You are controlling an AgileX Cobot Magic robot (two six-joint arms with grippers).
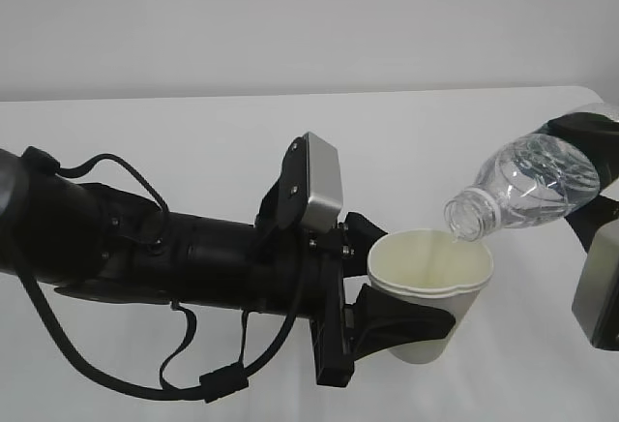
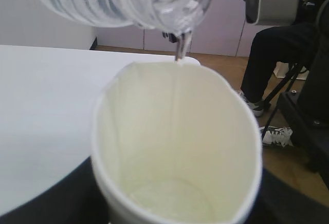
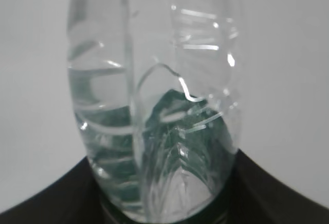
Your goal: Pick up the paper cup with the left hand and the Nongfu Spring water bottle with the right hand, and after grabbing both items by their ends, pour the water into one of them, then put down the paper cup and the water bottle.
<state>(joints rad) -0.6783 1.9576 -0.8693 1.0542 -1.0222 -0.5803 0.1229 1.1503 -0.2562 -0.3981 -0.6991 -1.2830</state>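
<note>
The white paper cup (image 1: 428,291) is held above the table with my left gripper (image 1: 387,320) shut on its lower body, its rim squeezed to an oval. In the left wrist view the paper cup (image 2: 177,147) shows its cream inside with a little water (image 2: 169,201) at the bottom. The clear Nongfu Spring water bottle (image 1: 527,182) is tipped, neck down to the left, over the cup rim. A thin stream of water (image 2: 180,49) falls from its mouth into the cup. My right gripper (image 1: 604,175) is shut on the bottle's base end. The right wrist view shows the bottle (image 3: 154,121) between dark jaws.
The white table (image 1: 193,141) lies below both arms. In the left wrist view, a seated person's legs (image 2: 267,64) and a chair stand beyond the table's far edge. The right wrist's silver box (image 1: 600,286) hangs at the right edge.
</note>
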